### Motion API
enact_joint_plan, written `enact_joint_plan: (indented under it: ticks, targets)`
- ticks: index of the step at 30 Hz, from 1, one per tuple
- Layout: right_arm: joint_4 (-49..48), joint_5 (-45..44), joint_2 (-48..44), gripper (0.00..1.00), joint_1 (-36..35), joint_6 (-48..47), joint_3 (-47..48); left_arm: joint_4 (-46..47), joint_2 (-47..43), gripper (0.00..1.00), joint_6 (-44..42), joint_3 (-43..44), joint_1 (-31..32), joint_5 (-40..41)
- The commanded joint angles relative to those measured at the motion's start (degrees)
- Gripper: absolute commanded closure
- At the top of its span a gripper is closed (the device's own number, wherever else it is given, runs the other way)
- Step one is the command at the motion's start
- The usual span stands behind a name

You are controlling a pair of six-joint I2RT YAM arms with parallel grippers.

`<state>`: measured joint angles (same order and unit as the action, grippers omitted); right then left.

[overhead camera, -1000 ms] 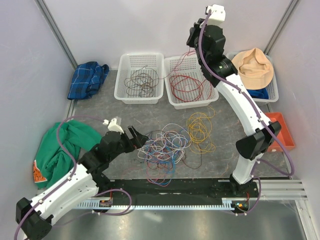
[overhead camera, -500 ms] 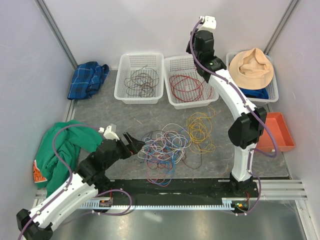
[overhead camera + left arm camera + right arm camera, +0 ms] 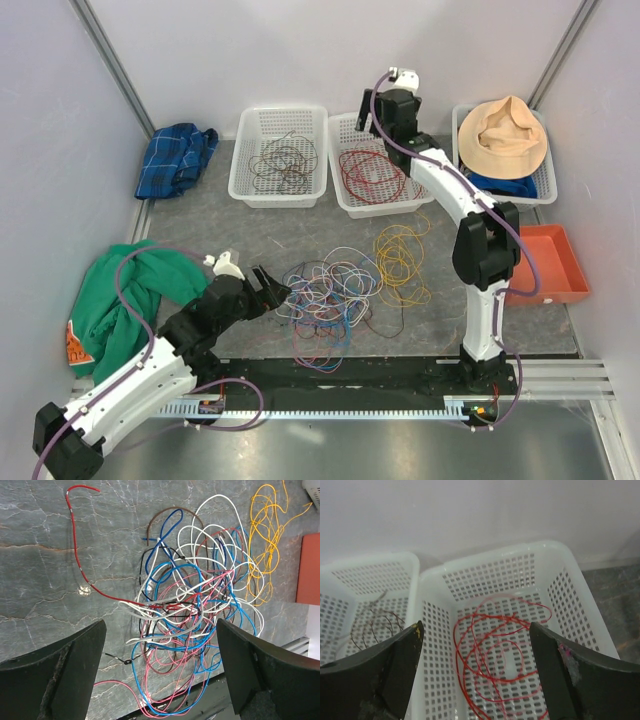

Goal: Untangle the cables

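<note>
Nearest the arm bases, the left gripper [image 3: 268, 288] is seen low over the table, just at the left edge of the tangle. In its wrist view the left gripper [image 3: 160, 630] is spread wide, one dark finger at each lower corner of the picture. Nothing is clamped between them, and no contact with any wire can be made out.

The main heap of cables [image 3: 325, 295] is found on the grey table between the two arm bases. Blue, white, pink and purple loops [image 3: 185, 605] are knotted over one another. A single red wire [image 3: 77, 555] is trailed out of the heap to one side. A bundle of yellow cable [image 3: 403, 252] is laid just to the right of the heap, touching its edge, and is seen again from the wrist [image 3: 265, 545].

Farther back, the right gripper [image 3: 385, 110] is held above the middle basket [image 3: 345, 200]. Its fingers are parted wide in the wrist view [image 3: 476, 630]; nothing is held or touched. Coiled red cable [image 3: 495, 655] is seen inside that basket [image 3: 490, 577]. Dark brown cable [image 3: 283, 163] is coiled in the left basket [image 3: 278, 110].
</note>
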<state>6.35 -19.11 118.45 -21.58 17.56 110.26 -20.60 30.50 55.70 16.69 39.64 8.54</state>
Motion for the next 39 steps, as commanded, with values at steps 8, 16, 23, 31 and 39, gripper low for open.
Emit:
enact_joint_plan:
  ticks: [8, 16, 23, 31, 39]
  targets:
    - [-5.8, -2.86, -24.02, 0.05, -6.89, 4.75, -28.72, 2.41, -0.18, 0.02, -0.59, 3.35, 0.09, 3.68]
    - [-16.71, 4.42, -44.43, 0.08, -16.38, 10.21, -57.5, 3.9, 5.61, 0.03, -3.06, 6.16, 0.0, 4.74]
    - [-16.38, 7.34, -59.63, 0.1, -21.83, 13.64, -74.55, 11.98, 13.34, 0.05, -5.69, 7.57, 0.18, -0.71]
    - [-13.21, 7.25, -70.1, 0.11, -23.24, 16.01, -83.71, 18.56, 27.74, 0.04, -9.03, 10.9, 4.38, -3.44]
    - [-9.96, 6.81, -72.83, 0.11, -23.24, 15.4, -82.84, 18.32, 38.94, 0.89, -12.46, 16.44, 5.63, -5.11]
